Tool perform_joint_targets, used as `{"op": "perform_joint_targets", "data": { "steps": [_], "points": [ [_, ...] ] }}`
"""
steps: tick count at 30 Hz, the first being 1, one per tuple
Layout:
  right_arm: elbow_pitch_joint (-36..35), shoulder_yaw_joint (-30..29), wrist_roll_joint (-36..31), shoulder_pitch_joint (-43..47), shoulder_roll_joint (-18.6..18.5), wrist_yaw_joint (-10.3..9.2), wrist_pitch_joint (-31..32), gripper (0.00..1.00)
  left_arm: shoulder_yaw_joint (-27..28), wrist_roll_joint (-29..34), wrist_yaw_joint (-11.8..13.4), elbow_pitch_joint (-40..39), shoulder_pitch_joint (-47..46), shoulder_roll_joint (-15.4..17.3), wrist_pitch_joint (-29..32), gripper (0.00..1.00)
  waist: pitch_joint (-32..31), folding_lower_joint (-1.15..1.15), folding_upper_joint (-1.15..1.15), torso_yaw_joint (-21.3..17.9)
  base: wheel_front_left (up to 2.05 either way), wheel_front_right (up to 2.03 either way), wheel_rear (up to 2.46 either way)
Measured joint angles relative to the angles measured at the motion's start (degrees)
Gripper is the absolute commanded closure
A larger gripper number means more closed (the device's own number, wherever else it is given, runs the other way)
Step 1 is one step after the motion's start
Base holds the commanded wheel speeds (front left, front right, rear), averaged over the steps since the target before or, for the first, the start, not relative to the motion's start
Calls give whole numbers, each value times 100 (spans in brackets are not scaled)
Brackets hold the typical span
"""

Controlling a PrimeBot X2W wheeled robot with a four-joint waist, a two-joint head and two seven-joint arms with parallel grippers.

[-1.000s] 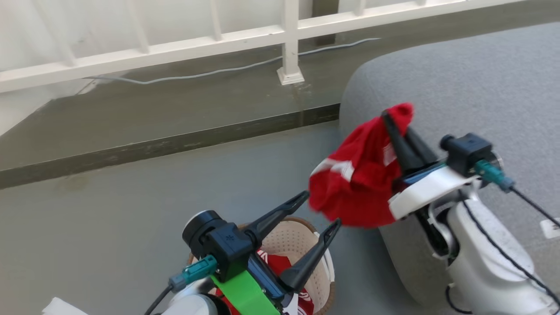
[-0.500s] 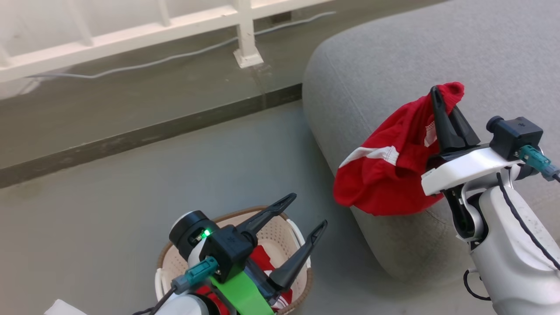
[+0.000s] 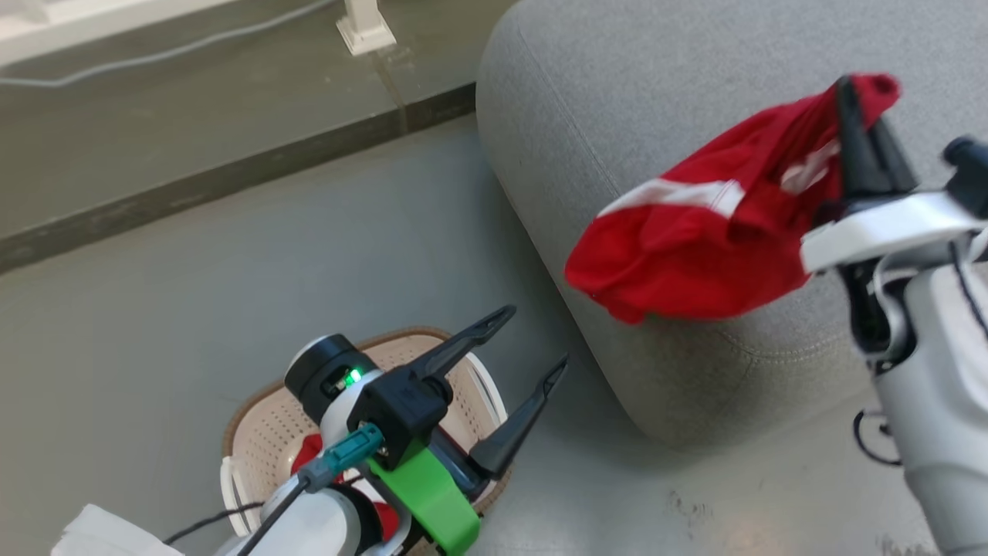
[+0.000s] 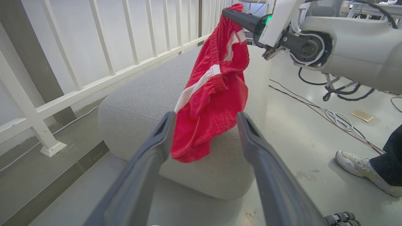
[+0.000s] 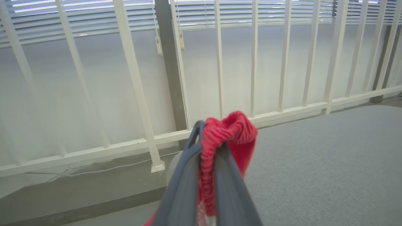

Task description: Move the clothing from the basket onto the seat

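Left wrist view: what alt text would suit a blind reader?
Red white-striped shorts hang from the shut right claw in front of a rounded grey seat. The open left claw frames them; a person's shoe rests on the floor.

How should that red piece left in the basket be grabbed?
Probably pinch a raised fold of the red garment, coming straight down through the open top of the basket: it lies crumpled low inside, walled all round, so a side approach looks blocked.
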Motion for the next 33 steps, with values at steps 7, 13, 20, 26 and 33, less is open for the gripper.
{"op": "perform_joint_targets", "data": {
  "steps": [7,13,20,26,33],
  "points": [
    [271,-325,53,-737,-247,0,0,100,-9,85,-5,-19,-242,-4,60,0,356,0,0,-4,0,0,0],
    [461,-567,53,-1489,-554,-8,-8,100,-57,167,-43,-30,-431,-19,109,0,622,0,0,126,0,0,0],
    [704,-821,52,-2232,-934,-59,-7,100,-71,219,-66,-34,-607,-25,158,0,872,0,0,396,0,0,0],
    [1109,-1078,58,-2548,-1240,-194,74,100,-70,265,-84,-79,-777,-40,159,0,1122,0,0,606,0,0,0],
    [1641,-1340,123,-2593,-1489,-297,136,100,-64,311,-93,-168,-954,-58,179,0,1453,0,0,833,0,0,0]
  ]
}}
